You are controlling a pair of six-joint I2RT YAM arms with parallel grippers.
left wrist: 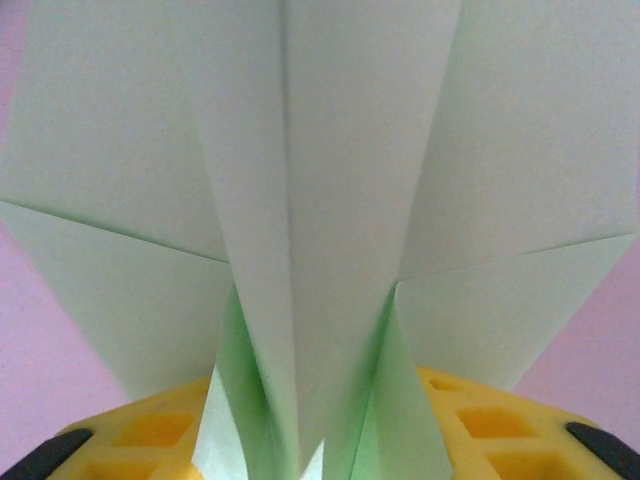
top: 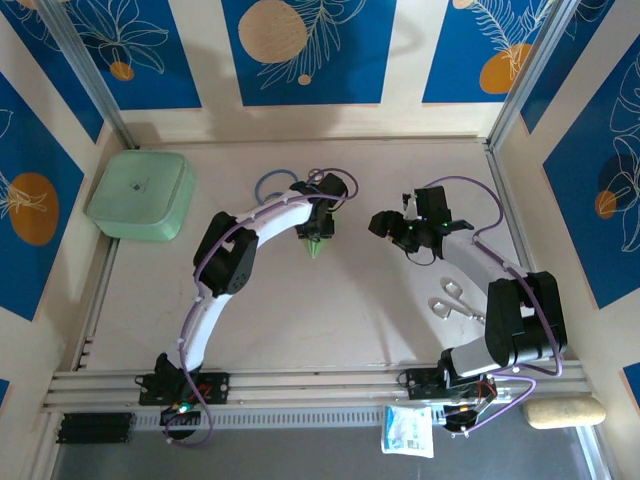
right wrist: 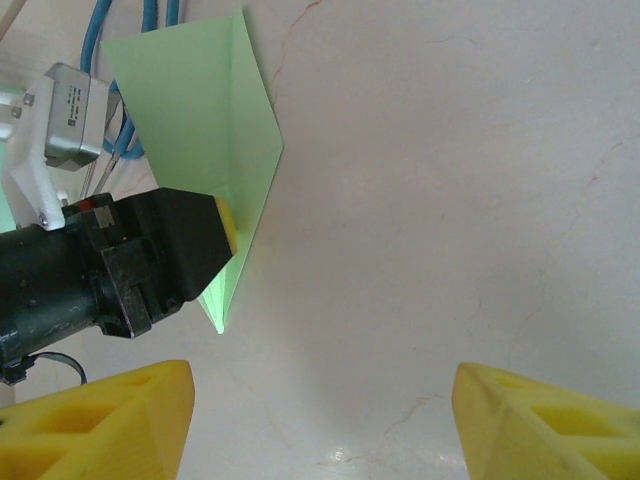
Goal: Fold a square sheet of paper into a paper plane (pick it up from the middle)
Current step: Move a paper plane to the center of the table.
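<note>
**Folded dart at the left gripper, right gripper standing by**

Top view: the paper plane (top: 316,248) sits just to the 12 o'clock side of the centre of the table (top: 330,330), with its pointed nose towards 6 o'clock. Its rear part lies beneath the left gripper (top: 317,230). The right gripper (top: 385,222) waits near it at 3 o'clock, apart from the paper. A mint-green box (top: 140,196) lies well away at 10 o'clock, and a blue stethoscope (top: 275,185) loops just beyond the plane at 11 o'clock.

Left wrist view: the creased keel and both wing flaps run down between the yellow foam pads (left wrist: 150,430). Whether the pads are pinching the paper or merely flank it cannot be told.

Right wrist view: this gripper's own fingers are spread wide over bare tabletop with nothing between them. One pad of the left gripper touches the side of the dart, whose nose seems to rest on the table.

Judgement: the folds look complete, so the step in hand is setting down or releasing the finished plane. The next move calls for fully parted jaws and a straight lift, since light paper may cling to the foam or topple
</note>
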